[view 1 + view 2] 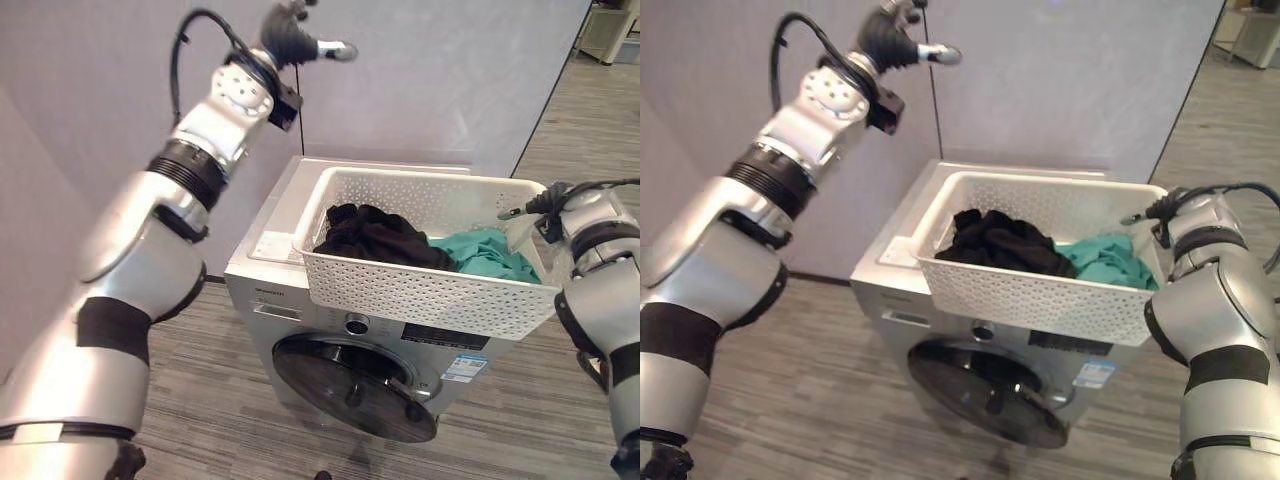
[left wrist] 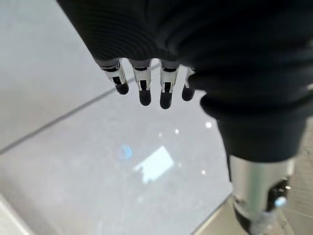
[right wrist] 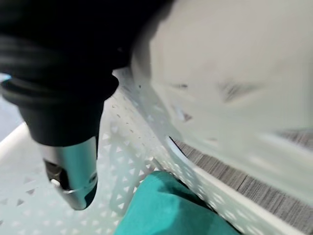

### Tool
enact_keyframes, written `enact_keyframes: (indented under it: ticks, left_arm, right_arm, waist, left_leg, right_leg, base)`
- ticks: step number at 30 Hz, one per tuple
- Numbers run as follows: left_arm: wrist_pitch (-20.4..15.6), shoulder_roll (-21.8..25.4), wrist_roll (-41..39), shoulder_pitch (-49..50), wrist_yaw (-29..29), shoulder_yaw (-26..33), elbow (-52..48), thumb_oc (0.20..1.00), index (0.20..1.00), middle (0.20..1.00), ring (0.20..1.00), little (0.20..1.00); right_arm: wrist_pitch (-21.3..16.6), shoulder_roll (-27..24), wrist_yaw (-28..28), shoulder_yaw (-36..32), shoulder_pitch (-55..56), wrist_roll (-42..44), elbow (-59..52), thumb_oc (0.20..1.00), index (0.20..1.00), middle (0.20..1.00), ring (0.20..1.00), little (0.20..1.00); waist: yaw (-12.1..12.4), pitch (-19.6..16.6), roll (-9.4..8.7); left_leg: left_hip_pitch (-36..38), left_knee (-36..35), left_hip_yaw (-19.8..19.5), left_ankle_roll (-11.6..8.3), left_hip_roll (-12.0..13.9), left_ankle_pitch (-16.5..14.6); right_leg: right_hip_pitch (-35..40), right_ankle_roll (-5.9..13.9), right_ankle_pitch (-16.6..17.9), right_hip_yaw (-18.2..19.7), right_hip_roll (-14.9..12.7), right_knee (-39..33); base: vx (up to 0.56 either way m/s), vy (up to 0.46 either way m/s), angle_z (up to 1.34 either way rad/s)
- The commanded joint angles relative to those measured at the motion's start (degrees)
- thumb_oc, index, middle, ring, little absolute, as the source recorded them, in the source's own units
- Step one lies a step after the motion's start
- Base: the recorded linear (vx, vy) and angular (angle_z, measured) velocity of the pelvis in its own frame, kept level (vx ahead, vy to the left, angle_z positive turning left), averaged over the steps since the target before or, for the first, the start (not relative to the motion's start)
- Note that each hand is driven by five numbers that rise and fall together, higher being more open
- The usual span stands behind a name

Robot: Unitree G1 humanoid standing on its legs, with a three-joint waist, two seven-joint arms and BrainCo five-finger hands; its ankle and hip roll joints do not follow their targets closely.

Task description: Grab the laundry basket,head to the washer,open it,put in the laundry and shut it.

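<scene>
Two big things fill your workspace: the washer [image 1: 340,350] and the white basket [image 1: 430,290] resting on its top, overhanging the front edge above the round door [image 1: 355,385]. Door looks partly open.

Room: grey partition wall [image 1: 430,80] close behind the washer, wood-look plank floor [image 1: 200,360] in front. Washer top looks smooth and hard, so expect the basket to slide on it if nudged.

Basket: perforated plastic, stiff walls, likely light even loaded. Take it by the rim or end walls; the thin lattice may flex under a hard squeeze. With so much of it hanging past the edge, judge it tippy toward you.

Laundry: dark clothes [image 1: 375,235] piled toward your left, a teal garment [image 1: 490,255] toward your right. Both soft, limp, light. Expect them to drape and snag on the lattice holes; pinch a bunched fold rather than a loose edge.

Right hand [image 3: 73,166]: at the basket's right end, thumb inside the wall just above the teal cloth. You cannot tell from these views whether its fingers are clamped on the rim.

Left hand [image 2: 146,83]: raised high, well apart from the basket, near the wall. Fingers hang straight and apart, holding nothing.
</scene>
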Motion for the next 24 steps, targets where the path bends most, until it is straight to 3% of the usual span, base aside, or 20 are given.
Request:
enact_keyframes:
  ticks: [1, 7, 12, 19, 20, 24]
  left_arm:
    - [-4.94, 0.49, 0.69, -10.94, 4.18, 3.17, 4.07, 1.000, 1.000, 1.000, 1.000, 1.000]
    - [-5.33, 0.14, 2.11, -11.00, 4.54, 2.55, 1.46, 1.000, 1.000, 1.000, 1.000, 1.000]
    - [-4.71, -0.33, 5.22, -9.84, 4.38, 2.10, 2.82, 1.000, 1.000, 1.000, 1.000, 1.000]
    - [-3.88, 6.33, 9.12, -6.03, 3.47, 2.49, 6.73, 1.000, 1.000, 1.000, 1.000, 1.000]
    - [-4.18, 8.47, 9.63, -4.11, 3.25, 3.88, 6.52, 1.000, 1.000, 1.000, 1.000, 1.000]
    - [-4.95, 11.04, 10.53, -1.17, 3.81, 6.46, 3.37, 1.000, 1.000, 1.000, 1.000, 1.000]
  right_arm:
    - [-0.51, -6.36, 0.24, 2.83, -0.09, -2.56, 3.48, 1.000, 1.000, 1.000, 1.000, 1.000]
    - [-0.90, -9.14, -0.60, 1.46, 1.77, -1.04, 3.83, 1.000, 1.000, 1.000, 1.000, 1.000]
    - [-1.77, -13.61, -2.30, 1.62, 0.46, 1.90, 2.31, 1.000, 1.000, 1.000, 1.000, 1.000]
    - [-5.30, -19.07, -7.51, 2.34, -5.41, 7.77, -8.19, 1.000, 1.000, 1.000, 1.000, 1.000]
    - [-6.69, -21.99, -9.99, 1.25, -5.82, 8.00, -13.46, 1.000, 1.000, 1.000, 1.000, 1.000]
    - [-7.23, -26.87, -11.74, -0.66, -2.98, 5.54, -20.90, 1.000, 1.000, 1.000, 1.000, 1.000]
  waist:
    - [3.47, 0.97, 1.01]
    - [3.60, 1.45, 0.95]
    - [1.46, 2.12, 0.79]
    - [-2.40, 3.16, 2.18]
    - [-3.56, 3.52, 2.71]
    - [-4.22, 4.23, 3.44]
  left_leg:
    - [1.63, 1.40, -2.47, -3.54, 1.92, -5.47]
    - [0.68, 1.51, -2.83, -4.36, 3.23, -4.74]
    - [0.49, 1.23, -2.85, -4.95, 4.22, -4.13]
    - [0.54, 1.36, -1.33, -5.34, 5.89, -3.54]
    - [0.71, 1.31, -0.93, -5.39, 6.36, -3.54]
    - [0.94, 1.18, -0.52, -5.40, 6.95, -3.46]
  right_leg:
    - [2.85, 5.68, 4.81, -0.87, -5.01, 3.70]
    - [2.68, 4.44, 1.51, -1.15, -3.29, 3.13]
    - [2.27, 3.35, 0.30, -0.95, -1.96, 3.16]
    - [0.90, 2.62, 0.06, 1.21, -0.66, 3.57]
    - [0.64, 2.36, -0.15, 1.75, -0.39, 3.61]
    - [0.39, 2.16, -0.27, 2.29, -0.09, 3.29]
  base:
    - [-0.05, -0.074, 0.02]
    - [-0.06, -0.070, 0.02]
    - [-0.05, -0.062, 0.07]
    - [-0.06, -0.038, -0.11]
    - [-0.05, -0.029, -0.23]
    - [-0.06, -0.029, -0.17]
